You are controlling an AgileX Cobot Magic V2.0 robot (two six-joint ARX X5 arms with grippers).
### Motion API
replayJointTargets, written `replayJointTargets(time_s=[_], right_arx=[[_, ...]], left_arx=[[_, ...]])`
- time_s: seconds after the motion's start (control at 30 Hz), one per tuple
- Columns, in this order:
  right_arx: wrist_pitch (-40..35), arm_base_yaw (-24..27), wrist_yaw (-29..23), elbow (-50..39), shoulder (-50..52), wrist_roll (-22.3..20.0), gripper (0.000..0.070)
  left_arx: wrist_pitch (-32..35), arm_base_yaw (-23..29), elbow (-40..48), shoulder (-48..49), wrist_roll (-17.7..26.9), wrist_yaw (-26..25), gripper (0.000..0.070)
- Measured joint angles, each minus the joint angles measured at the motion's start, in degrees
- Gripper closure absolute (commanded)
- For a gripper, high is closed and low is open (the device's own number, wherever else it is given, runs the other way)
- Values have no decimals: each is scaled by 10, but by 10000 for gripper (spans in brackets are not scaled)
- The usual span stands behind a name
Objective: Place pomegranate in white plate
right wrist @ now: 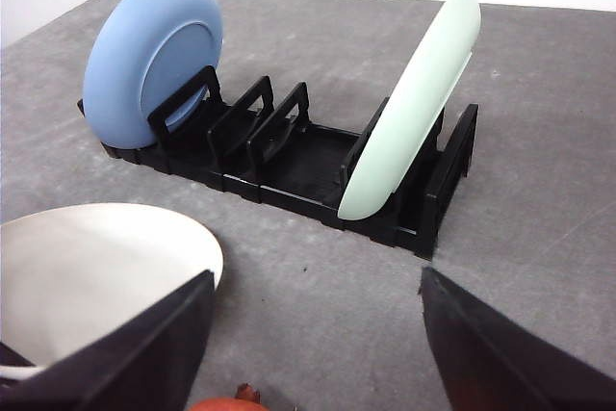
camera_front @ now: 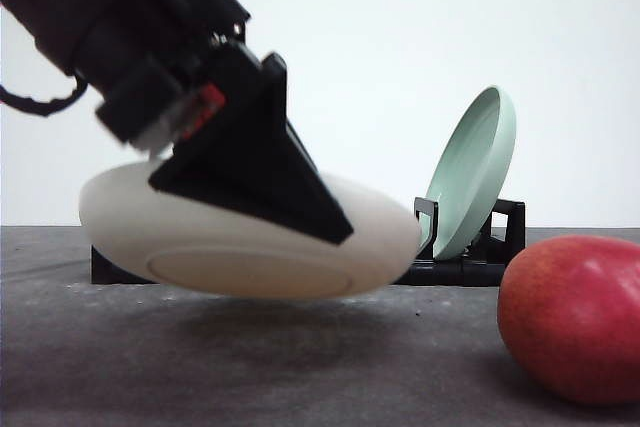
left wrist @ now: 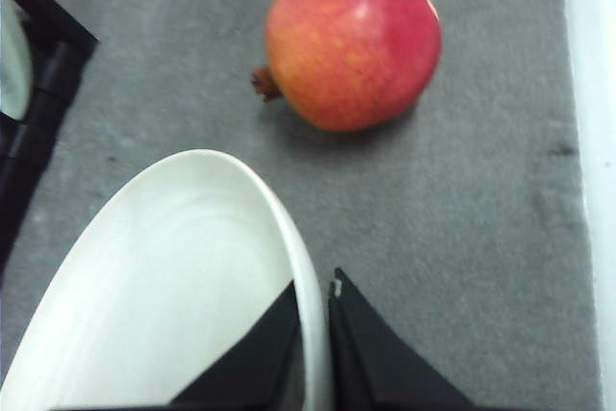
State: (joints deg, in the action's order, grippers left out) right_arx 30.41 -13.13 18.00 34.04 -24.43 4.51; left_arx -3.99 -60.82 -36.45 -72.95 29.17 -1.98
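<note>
Right now the left end effector (camera_front: pixel 300 209) is clamped on the rim of the white plate (camera_front: pixel 250 247), one finger inside, one outside, carrying it just above the grey tabletop (camera_front: pixel 300 367). To do this well, I'd say lower it level and set it flat near the pomegranate (camera_front: pixel 575 317), which lies on the tabletop beside it, without bumping the black rack (right wrist: pixel 289 156). The right end effector (right wrist: pixel 318 344) hangs wide open, holding nothing, over the pomegranate.

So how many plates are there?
3. The white plate is held above the table by the left gripper. The blue plate and the pale green plate stand at opposite ends of the black rack.
</note>
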Motion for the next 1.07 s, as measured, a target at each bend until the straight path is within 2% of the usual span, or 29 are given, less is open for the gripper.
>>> replayJointTargets(time_s=[0.3, 0.37, 0.43, 0.53, 0.63, 0.77, 0.93, 1.07], right_arx=[[0, 0, 0, 0, 0, 0, 272], [0, 0, 0, 0, 0, 0, 272], [0, 0, 0, 0, 0, 0, 272], [0, 0, 0, 0, 0, 0, 272], [0, 0, 0, 0, 0, 0, 272], [0, 0, 0, 0, 0, 0, 272], [0, 0, 0, 0, 0, 0, 272], [0, 0, 0, 0, 0, 0, 272]], left_arx=[[-13, -4, 0, -14, -13, 5, 655], [-18, -4, 0, -14, -28, 5, 580], [-21, -4, 0, -14, -44, 5, 458], [-30, -4, 0, -14, -70, 5, 382], [-64, -4, -1, -14, -103, 5, 381], [-172, 5, -33, -8, -157, -7, 382], [-293, 39, -100, 31, -202, -48, 383], [-350, 80, -122, 63, -233, -53, 386]])
